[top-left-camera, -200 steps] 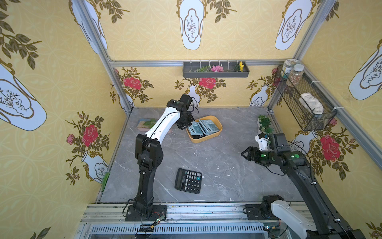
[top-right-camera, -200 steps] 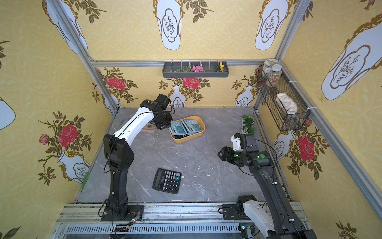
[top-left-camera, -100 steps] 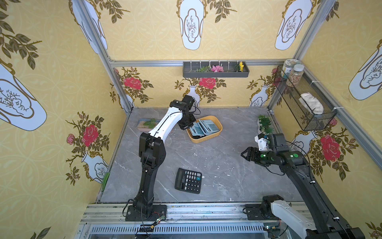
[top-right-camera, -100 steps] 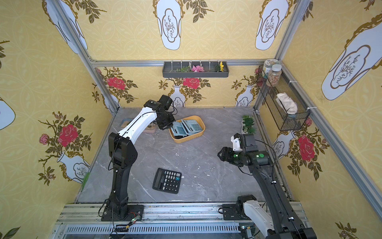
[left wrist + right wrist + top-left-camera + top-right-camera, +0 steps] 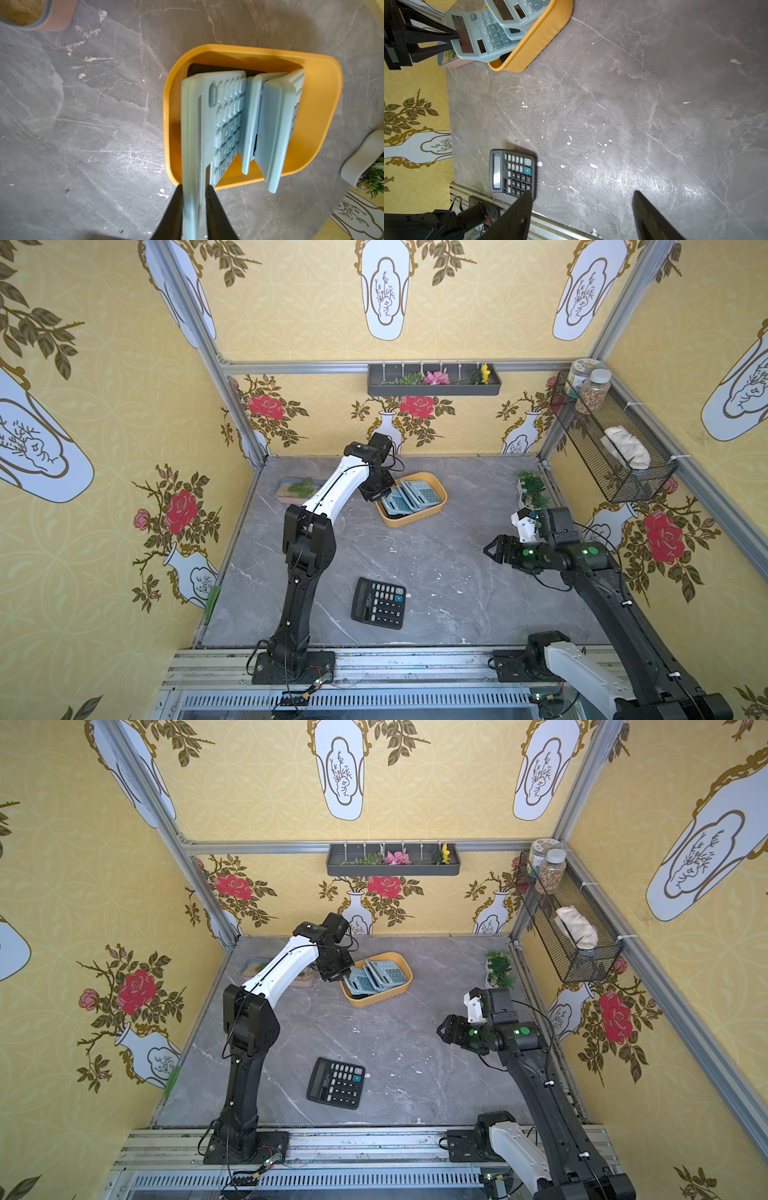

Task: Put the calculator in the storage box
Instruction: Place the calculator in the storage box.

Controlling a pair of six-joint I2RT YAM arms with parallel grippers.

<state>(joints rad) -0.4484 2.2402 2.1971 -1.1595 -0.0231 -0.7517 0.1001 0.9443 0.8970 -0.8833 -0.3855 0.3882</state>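
The storage box [image 5: 415, 521] is mostly taken up by tilted pale-blue calculators [image 5: 417, 494], and only a bare orange strip [image 5: 311, 128] is left beside them. Its left end is blocked by the left tool [image 5: 194, 187], whose fingers [image 5: 174, 212] flank one calculator's end. The middle of the table [image 5: 436, 564] is left open between the box, the black calculator [image 5: 378, 603] and the wide-spread right tool [image 5: 490, 549].

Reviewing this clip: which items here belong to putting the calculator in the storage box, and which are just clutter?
Job:
- storage box
- blue calculator, gripped by the left claw at the box's edge
- other blue calculators inside the box
- black calculator, lying loose
- right claw, open

Clutter:
- planter tray
- potted plant
- mesh basket
- flower shelf
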